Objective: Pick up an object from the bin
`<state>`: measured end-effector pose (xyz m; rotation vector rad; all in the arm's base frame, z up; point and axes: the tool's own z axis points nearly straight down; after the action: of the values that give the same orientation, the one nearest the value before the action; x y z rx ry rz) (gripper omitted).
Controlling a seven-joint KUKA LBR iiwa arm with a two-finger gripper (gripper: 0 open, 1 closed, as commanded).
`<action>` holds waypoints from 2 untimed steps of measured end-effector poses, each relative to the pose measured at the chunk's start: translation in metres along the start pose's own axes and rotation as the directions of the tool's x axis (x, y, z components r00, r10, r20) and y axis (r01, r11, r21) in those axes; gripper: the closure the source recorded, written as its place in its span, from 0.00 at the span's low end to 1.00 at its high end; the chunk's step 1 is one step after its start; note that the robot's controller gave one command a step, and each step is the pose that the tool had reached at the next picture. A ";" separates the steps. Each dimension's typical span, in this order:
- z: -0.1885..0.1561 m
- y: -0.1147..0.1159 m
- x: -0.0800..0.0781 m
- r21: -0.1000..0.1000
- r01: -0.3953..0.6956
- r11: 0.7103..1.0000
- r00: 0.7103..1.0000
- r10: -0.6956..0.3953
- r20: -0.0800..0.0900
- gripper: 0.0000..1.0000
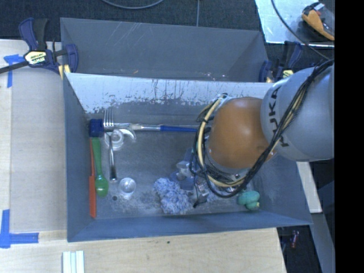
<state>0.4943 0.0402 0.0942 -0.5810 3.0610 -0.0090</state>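
My gripper (195,185) is low in the bin's front middle, mostly hidden under the arm's orange dome. It sits at the right edge of a crumpled blue-grey cloth (170,195) lying near the front wall, and seems to touch it. A small teal and green lump (248,199) lies just to the gripper's right, by the front right corner. Whether anything is held cannot be seen.
Along the back lies a long tool with a blue handle (170,128) and a blue block (95,128) at its left end. At the left are a metal fork (110,147), a green spoon (99,172), an orange stick (92,186) and clear plastic pieces (125,186).
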 end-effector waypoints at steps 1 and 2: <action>-0.104 -0.002 -0.007 0.003 -0.011 1.000 1.000 0.011 0.011 1.00; -0.002 -0.003 0.012 -0.004 -0.026 1.000 1.000 0.026 -0.011 1.00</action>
<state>0.4842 0.0331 0.0955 -0.5436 3.0791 -0.0060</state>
